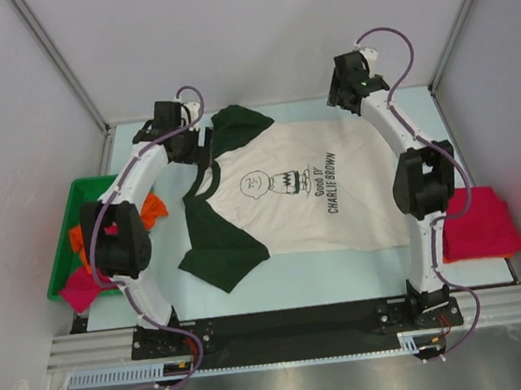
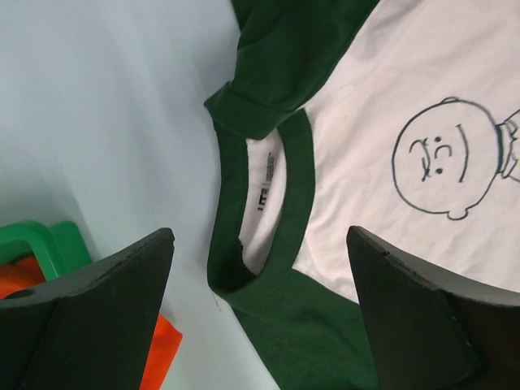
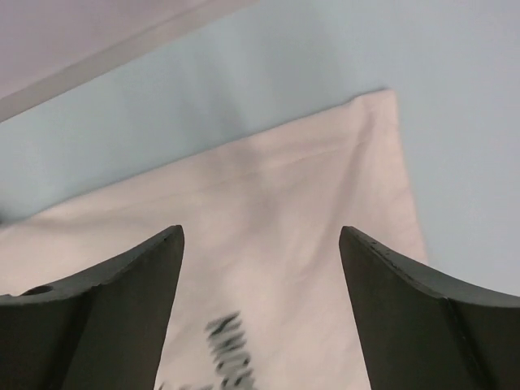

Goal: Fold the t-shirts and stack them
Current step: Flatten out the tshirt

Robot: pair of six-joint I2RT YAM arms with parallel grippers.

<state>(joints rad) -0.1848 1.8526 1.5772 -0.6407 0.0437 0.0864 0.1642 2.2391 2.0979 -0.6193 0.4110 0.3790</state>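
Note:
The cream t-shirt with dark green sleeves lies spread flat, face print up, collar to the left and hem to the right. My left gripper hovers open above its green collar, nothing between the fingers. My right gripper is open over the far hem corner, with cream cloth and blurred lettering below the gap. A folded crimson-pink t-shirt rests at the right edge. An orange t-shirt and a magenta-pink one sit in and around the bin.
A green plastic bin stands at the table's left side, its rim showing in the left wrist view beside orange cloth. White walls enclose the table at the back and both sides.

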